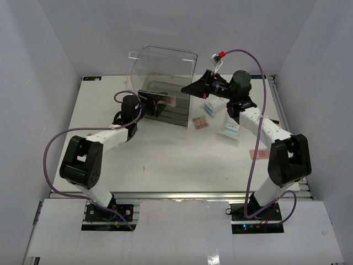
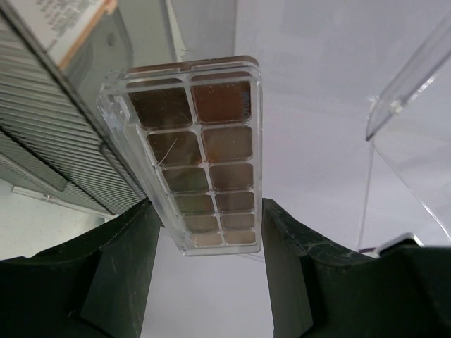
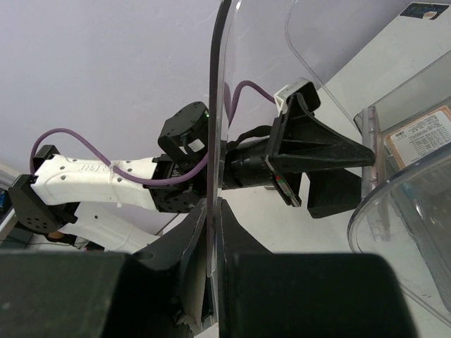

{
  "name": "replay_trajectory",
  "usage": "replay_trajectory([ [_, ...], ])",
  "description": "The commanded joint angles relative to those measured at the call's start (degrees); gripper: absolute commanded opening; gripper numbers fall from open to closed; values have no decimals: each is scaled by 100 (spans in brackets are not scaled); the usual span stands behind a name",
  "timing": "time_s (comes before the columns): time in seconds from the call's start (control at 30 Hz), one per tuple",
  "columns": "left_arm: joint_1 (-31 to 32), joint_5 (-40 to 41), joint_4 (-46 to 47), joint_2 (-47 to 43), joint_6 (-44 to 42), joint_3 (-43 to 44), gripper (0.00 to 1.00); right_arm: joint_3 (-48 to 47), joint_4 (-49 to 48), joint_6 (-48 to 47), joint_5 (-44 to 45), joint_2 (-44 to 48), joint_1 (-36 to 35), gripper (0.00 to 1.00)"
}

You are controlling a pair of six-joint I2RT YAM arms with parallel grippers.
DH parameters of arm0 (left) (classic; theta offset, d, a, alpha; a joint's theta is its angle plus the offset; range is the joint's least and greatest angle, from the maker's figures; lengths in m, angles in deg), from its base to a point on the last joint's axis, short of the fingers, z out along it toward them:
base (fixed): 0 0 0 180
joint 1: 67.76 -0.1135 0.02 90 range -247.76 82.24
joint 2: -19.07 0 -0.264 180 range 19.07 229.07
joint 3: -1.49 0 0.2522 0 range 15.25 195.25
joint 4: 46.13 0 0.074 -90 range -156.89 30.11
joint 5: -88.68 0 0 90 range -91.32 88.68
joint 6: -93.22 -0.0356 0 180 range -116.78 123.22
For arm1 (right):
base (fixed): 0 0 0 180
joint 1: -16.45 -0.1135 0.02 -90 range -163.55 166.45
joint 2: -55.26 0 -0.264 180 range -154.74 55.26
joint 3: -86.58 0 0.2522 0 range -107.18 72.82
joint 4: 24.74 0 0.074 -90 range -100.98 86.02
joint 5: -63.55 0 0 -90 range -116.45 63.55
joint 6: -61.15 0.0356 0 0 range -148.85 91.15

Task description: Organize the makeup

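**Item 1. Left pincer (image 2: 208, 229).** We found it pinching a brown palette (image 2: 201, 151) by its long edges, with a black finger (image 2: 123, 253) on either side and the near end of the case seated between them. The palette was a clear case with two columns of brown pans, held tilted, and a ribbed grey face (image 2: 56, 141) lay just to its left. From above, we placed this pincer (image 1: 156, 103) and its palette (image 1: 167, 100) at the front of the clear box (image 1: 165, 61), level with the dark drawers (image 1: 165, 113) and off the counter (image 1: 165, 160).

**Item 2. Right pincer (image 3: 213, 211).** It was pressed together on the thin edge of a clear panel (image 3: 220, 84) of that box, and the sheet ran straight up out of the jaws. From above, this pincer (image 1: 191, 88) sat at the box's right side, raised over the counter.

**Item 3. Loose makeup, flat on the counter to the right of the box.**
- A pink-and-brown palette (image 1: 200, 122) lay just off the box's front corner.
- A white-and-blue packet (image 1: 230, 130) lay near that palette, to its right.
- A second packet (image 1: 212, 106) lay behind these, partly under the right arm.
- An orange palette (image 1: 259, 153) lay apart from the rest, beside the right arm's lower link.

**Item 4. Purple cable (image 1: 55, 143).** We noted one looped along each arm.
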Motion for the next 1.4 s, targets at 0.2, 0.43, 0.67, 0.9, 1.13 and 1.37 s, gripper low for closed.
replay_trajectory([
  [0.2, 99, 344, -285, 154, 443, 675, 21, -132, -641, 100, -71, 305, 22, 12],
  [0.43, 99, 338, -761, 318, 562, 925, 51, -115, -658, 100, -71, 305, 22, 12],
  [0.67, 99, 290, -806, 368, 576, 986, 75, -93, -650, 91, -80, 305, 22, 12],
  [0.9, 99, 249, -789, 283, 527, 942, 87, -61, -632, 72, -62, 323, 22, 12],
  [1.13, 99, 130, -708, 166, 508, 818, 88, -54, -622, 51, -67, 358, 22, 12],
  [1.37, 137, -310, -531, -288, 234, 255, 87, -94, -611, 47, -83, 328, 22, 12],
])
